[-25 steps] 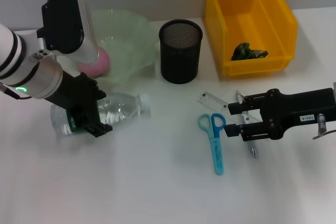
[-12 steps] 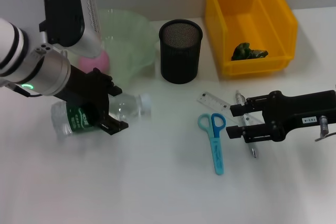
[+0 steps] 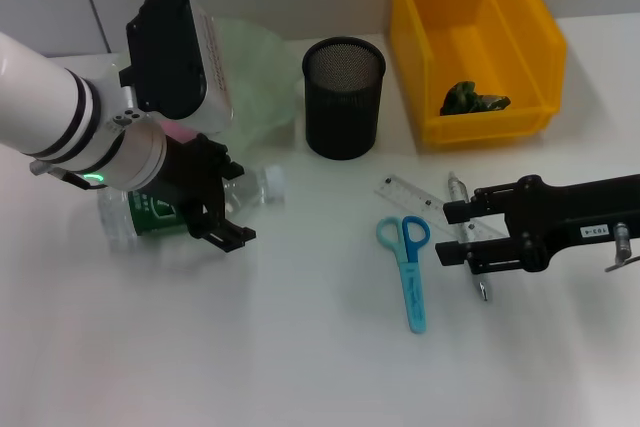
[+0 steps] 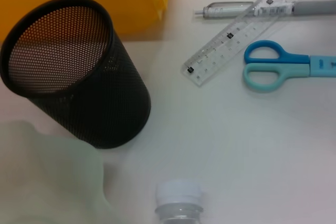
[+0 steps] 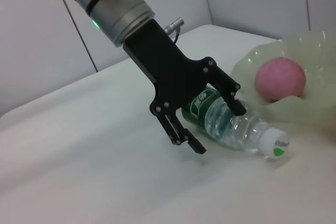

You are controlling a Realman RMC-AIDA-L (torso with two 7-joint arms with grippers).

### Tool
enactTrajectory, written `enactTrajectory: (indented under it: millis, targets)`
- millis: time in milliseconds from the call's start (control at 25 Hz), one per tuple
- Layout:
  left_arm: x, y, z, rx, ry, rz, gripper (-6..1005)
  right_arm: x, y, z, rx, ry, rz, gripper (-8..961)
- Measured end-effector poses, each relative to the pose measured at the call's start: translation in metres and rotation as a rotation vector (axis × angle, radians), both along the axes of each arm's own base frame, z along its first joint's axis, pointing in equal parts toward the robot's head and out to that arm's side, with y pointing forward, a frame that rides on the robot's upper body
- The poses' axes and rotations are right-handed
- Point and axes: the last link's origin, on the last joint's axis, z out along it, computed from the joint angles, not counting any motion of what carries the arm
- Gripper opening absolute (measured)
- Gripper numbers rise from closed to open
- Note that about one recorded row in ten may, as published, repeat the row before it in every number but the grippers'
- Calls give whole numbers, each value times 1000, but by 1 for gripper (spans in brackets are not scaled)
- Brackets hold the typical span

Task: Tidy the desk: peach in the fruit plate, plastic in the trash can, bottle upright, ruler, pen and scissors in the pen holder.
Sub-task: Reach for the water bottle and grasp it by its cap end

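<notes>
Only unreadable marks: white print on the bottle's green label; scale ticks on the clear ruler; small white sticker on the right gripper.

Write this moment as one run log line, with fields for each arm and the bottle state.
left gripper: open, jaws astride lying bottle | right gripper: open, over pen and ruler | bottle: not upright

Left arm covers most of the fruit plate and the bottle middle in head view; peach only a pink sliver there. Pen mostly under the right gripper. Yellow bin top cut by frame edge. Bottle body cropped in left wrist view, only cap visible
</notes>
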Motion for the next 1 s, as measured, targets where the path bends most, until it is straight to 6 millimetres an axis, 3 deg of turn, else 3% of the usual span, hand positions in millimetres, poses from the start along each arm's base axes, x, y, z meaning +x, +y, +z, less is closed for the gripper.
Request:
enactTrajectory:
  millis: [560, 1000]
  targets:
    - [4, -5, 6, -11, -35, -3, 825, 1, 0, 2, 5, -3, 0, 633]
    - [19, -3, -11, 26, -121, -48, 818, 0, 1, 2, 7, -3, 0, 633]
